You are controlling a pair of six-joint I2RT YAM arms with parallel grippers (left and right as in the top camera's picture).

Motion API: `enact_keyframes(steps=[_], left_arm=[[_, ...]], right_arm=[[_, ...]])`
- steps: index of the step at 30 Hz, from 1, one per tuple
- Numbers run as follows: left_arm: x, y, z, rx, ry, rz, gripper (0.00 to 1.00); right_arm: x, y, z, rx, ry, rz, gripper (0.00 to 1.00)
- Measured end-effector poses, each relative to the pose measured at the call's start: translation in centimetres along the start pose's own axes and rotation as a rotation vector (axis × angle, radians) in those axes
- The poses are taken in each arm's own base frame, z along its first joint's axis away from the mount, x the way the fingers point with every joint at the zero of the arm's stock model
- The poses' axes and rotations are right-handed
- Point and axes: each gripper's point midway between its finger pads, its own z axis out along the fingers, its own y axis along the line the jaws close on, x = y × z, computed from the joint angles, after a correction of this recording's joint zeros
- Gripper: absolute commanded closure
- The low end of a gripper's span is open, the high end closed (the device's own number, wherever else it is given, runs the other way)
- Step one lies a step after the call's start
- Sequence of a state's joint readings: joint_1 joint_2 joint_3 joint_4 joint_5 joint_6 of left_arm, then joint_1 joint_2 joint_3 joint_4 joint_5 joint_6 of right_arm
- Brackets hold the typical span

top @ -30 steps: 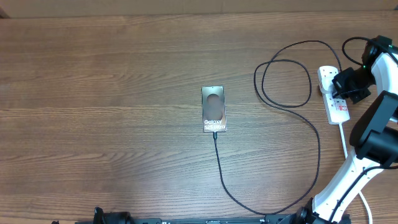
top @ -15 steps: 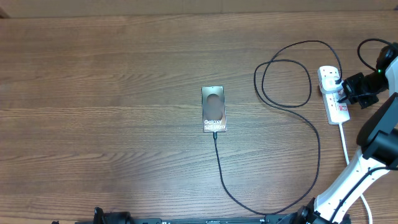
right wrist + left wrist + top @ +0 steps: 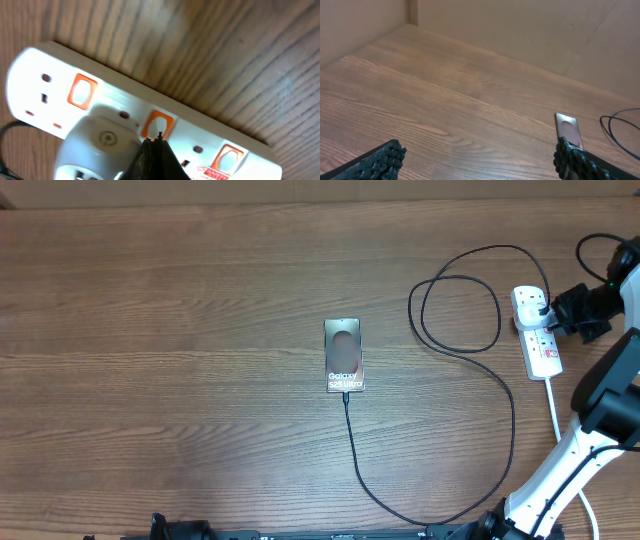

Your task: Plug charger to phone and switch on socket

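Note:
The phone [image 3: 344,355] lies flat at the table's middle, its "Galaxy S25 Ultra" text facing up; it also shows in the left wrist view [image 3: 568,129]. The charger [image 3: 470,350], a thin black cable, runs from the phone's near end in a long loop to a plug in the socket [image 3: 537,332], a white power strip at the right. My right gripper [image 3: 574,312] is shut, its tip [image 3: 158,137] touching the middle orange switch [image 3: 159,123] of the socket [image 3: 200,127]. My left gripper [image 3: 479,160] is open and empty, over bare wood.
The socket's white cord [image 3: 556,415] runs toward the front edge beside my right arm's base. A white round plug [image 3: 100,145] sits in the strip next to the fingertips. A wall rises behind the table [image 3: 520,30].
My right gripper has shifted slightly to the right, and is still next to the plug. Phone and cable have not moved.

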State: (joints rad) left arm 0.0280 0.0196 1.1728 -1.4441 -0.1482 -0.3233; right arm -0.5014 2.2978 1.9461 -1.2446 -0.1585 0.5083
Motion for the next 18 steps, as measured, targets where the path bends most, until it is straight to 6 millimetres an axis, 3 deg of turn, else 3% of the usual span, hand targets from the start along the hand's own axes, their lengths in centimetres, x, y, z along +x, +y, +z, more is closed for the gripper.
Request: enact_keyframes(steps=[18], left_arm=[[-0.01,0.0,0.0,0.0,0.0,0.0,0.0]], right_arm=[[-0.32,0.36,0.68,0.032,-0.046,-0.03,0.96]])
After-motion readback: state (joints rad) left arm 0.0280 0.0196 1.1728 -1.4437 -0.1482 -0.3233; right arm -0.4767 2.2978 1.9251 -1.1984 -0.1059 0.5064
